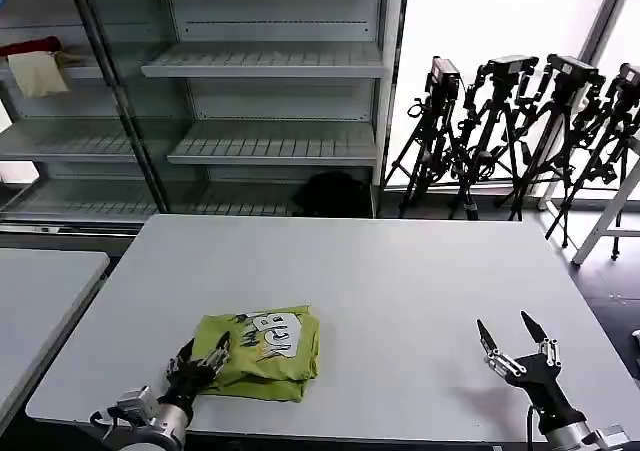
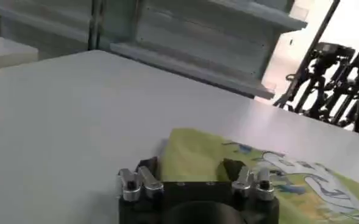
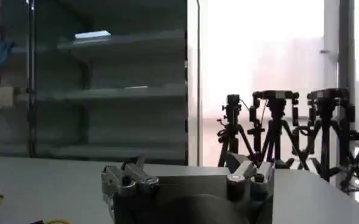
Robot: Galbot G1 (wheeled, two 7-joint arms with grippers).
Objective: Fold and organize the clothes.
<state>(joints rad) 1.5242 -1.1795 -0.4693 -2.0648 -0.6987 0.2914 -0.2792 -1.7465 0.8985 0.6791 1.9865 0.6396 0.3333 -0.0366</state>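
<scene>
Large white bench (image 1: 400,301) filling the foreground of the head view; a second bench (image 1: 40,291) at the left edge, set apart by a gap. Behind, empty metal shelving (image 1: 270,66) with a cream cloth (image 1: 38,73) and a red cloth (image 1: 30,46) on an upper-left shelf. Dark bag-like object (image 1: 335,193) on the floor at the shelving's base; what it is cannot be told. Row of black tripods (image 1: 510,131) at the bright window on the right.

Lime yellow-green T-shirt (image 1: 262,351) folded into a compact bundle, lying on the near-left part of the large bench, close to the front edge. Printed side up: white and dark lettering across the top face. In the left wrist view the same fabric (image 2: 228,164) just ahead of the fingers, print off to one side.

Left gripper (image 1: 197,363) at the bundle's near-left corner, low over the bench, fingers spread, tips at or touching the fabric edge; actual contact not resolvable. No fabric seen pinched between them in the left wrist view (image 2: 191,170).

Right gripper (image 1: 512,336) on the near-right of the bench, well apart from the T-shirt, fingers spread wide, holding nothing. Same spread in the right wrist view (image 3: 188,167), pointing toward shelving and tripods.
</scene>
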